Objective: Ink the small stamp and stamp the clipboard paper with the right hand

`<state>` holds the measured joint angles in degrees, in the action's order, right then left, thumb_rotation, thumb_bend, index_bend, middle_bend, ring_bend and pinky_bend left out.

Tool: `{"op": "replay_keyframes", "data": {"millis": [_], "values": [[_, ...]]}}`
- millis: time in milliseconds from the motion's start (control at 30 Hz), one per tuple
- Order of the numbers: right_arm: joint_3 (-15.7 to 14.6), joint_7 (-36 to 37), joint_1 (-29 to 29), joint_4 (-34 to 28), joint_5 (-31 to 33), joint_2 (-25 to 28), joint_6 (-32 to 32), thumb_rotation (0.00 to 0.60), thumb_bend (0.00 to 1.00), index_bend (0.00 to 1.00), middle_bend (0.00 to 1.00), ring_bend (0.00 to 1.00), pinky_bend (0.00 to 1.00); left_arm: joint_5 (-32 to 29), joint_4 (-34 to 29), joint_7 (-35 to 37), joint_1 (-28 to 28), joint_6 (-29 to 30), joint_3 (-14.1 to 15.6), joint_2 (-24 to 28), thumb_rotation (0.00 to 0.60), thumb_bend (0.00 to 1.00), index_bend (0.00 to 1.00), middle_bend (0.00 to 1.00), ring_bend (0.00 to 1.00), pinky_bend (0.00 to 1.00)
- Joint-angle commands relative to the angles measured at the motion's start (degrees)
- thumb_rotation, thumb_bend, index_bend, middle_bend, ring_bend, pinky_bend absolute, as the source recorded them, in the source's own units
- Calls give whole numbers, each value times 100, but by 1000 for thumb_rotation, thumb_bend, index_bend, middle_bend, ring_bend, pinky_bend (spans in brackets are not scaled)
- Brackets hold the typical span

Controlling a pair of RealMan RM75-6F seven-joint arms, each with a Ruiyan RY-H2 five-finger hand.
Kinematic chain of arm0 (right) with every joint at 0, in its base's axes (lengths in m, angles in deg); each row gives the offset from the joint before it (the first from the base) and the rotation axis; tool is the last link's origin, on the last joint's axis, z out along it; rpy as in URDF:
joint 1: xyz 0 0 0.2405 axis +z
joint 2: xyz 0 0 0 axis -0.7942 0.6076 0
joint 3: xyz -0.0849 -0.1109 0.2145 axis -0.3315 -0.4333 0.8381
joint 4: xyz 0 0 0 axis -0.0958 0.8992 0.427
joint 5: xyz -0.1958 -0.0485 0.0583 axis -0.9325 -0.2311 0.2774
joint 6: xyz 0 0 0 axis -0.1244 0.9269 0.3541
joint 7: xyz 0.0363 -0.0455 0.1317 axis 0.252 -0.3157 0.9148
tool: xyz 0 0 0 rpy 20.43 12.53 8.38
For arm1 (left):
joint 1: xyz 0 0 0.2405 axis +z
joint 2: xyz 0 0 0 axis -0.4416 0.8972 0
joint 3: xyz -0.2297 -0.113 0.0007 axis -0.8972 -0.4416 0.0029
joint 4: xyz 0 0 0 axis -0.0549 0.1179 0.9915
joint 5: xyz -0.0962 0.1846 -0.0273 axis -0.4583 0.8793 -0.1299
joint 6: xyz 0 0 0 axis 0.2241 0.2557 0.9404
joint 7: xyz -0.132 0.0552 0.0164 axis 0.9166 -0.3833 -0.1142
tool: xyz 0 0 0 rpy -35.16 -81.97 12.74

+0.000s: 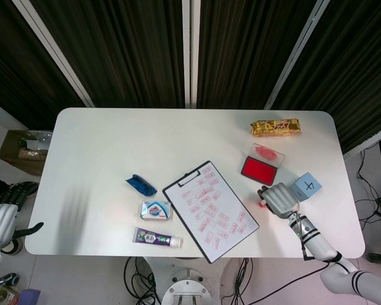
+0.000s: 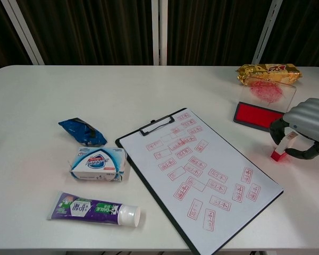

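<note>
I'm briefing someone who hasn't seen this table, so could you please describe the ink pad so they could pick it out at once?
Start at the clipboard in the middle of the white table and look to its far right, toward the gold snack packet. Just in front of that packet lies the ink pad, a flat dark tray with a bright red surface and a clear, red-smeared lid raised behind it. Nothing else there that big is solid red.

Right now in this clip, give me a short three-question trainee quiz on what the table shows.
1. True or false: the right hand holds the small red-based stamp over the white clipboard paper.
2. Which lies nearest the purple toothpaste tube: A the blue-and-white soap box, B the gold snack packet, C the open red ink pad?
3. Fill in: the stamp's base is ___ the table.

Key: 1 false, it is beside the clipboard, on the table; 2 A; 3 touching.
</note>
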<state>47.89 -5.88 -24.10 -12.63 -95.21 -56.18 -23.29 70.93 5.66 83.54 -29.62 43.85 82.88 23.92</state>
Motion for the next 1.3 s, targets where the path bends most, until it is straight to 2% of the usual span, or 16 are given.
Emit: {"op": "replay_keyframes", "data": {"millis": [33,267,433,633,700,900,933,967,1033,1100,1133,1167,1233,1300], "values": [[0,-10,-1,-25,6,21,-19,600,254,550,425,720,903,0,-5,-1,1,2,0,3,600,0,158,165,155,254],[-2,-40,-7,-107,33,80,-85,600,231,487,371,721,903,0,-16,-11,3,6,1,9,600,0,158,165,156,254],[3,-55,-6,-164,41,126,-115,600,214,323,293,720,903,-4,-10,-9,1,3,1,4,600,0,158,165,156,254],[10,-62,-24,-235,20,174,-64,600,190,79,180,720,903,-6,-1,-3,6,5,3,-1,600,0,158,165,156,254],[12,-64,-30,-290,6,222,-35,600,185,33,164,720,903,-4,-3,-2,9,13,3,2,600,0,158,165,156,254],[-42,-224,-164,-1007,-91,842,274,600,124,0,128,713,903,-8,-21,-8,30,52,-1,32,600,0,158,165,155,258],[-45,-251,-218,-1159,-93,971,374,600,111,0,123,695,899,-9,-24,-8,34,60,-3,35,600,0,158,165,156,258],[-44,-287,-280,-1312,-100,1107,495,600,89,0,111,627,880,-9,-27,-10,37,69,-5,37,600,0,158,165,156,258],[-30,-376,-476,-1676,-123,1417,887,600,71,0,84,500,816,-7,-34,-16,45,91,-11,38,600,0,158,165,156,258],[-22,-387,-696,-1998,-162,1672,1313,600,64,0,39,304,606,-3,-48,-29,49,108,-15,42,600,0,158,165,155,258],[-15,-388,-868,-2201,-189,1825,1634,600,63,0,26,240,518,1,-63,-41,52,123,-20,47,600,0,158,165,156,258],[-9,-363,-1007,-2348,-203,1925,1882,600,62,0,9,129,361,5,-78,-51,53,135,-25,53,600,0,158,165,156,258],[-9,-284,-1326,-2692,-142,2164,2343,600,62,0,0,32,168,14,-112,-87,53,164,-39,73,600,0,158,165,156,258],[26,-292,-1589,-2966,10,2345,2667,600,67,0,0,0,15,19,-145,-125,51,185,-54,95,600,0,158,165,155,257]]}}
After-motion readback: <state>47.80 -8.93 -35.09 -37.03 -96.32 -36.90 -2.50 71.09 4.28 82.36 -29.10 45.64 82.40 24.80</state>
